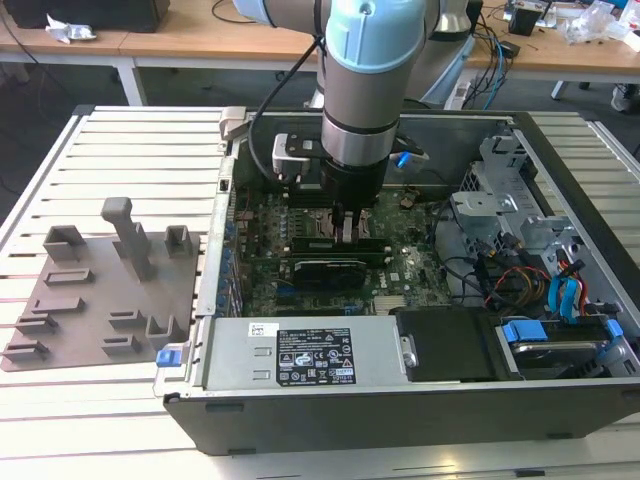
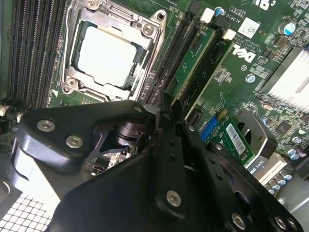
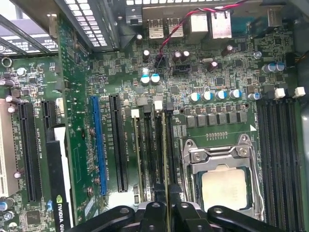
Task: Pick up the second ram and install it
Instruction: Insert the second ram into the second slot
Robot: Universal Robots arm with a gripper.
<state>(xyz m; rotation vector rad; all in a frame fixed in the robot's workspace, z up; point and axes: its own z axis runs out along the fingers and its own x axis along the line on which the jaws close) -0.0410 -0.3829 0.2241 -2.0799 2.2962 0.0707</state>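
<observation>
Down inside the open computer case (image 1: pixel 560 210), which lies on its side on the slatted surface (image 1: pixel 130 150), the arm reaches to the motherboard (image 1: pixel 400 270) and the work is happening beside the processor socket (image 3: pixel 224 186).

Beside the case, on the exterior view's left, the grey holder tray (image 1: pixel 100 290) stands with its blocks bare.

Between the socket and the blue expansion slot (image 3: pixel 99 145) runs a bank of memory slots (image 3: pixel 149 154), and the second ram (image 3: pixel 164 159) stands edge-up in that bank. Its long axis lies along the slots, parallel to the socket's nearer side, one end by the white latches (image 3: pixel 158 104) and its middle under the pincer (image 3: pixel 165 210). In the exterior view the stick runs roughly from that view's left to its right.

The pincer's black fingers are together on the stick's top edge, clamped on it; whether it is fully seated I cannot tell.

The risks, as I judge them:
- If the stick sits slightly askew to the slot, downward force could bend it or damage the slot contacts.
- If the notch does not meet the slot key, pressing would jam it.
- Pressure at one end alone may leave the far end by the latches raised.
- A sideways slip could drag the fingers against the stick already seated beside it (image 2: pixel 195 63) or the open socket.
</observation>
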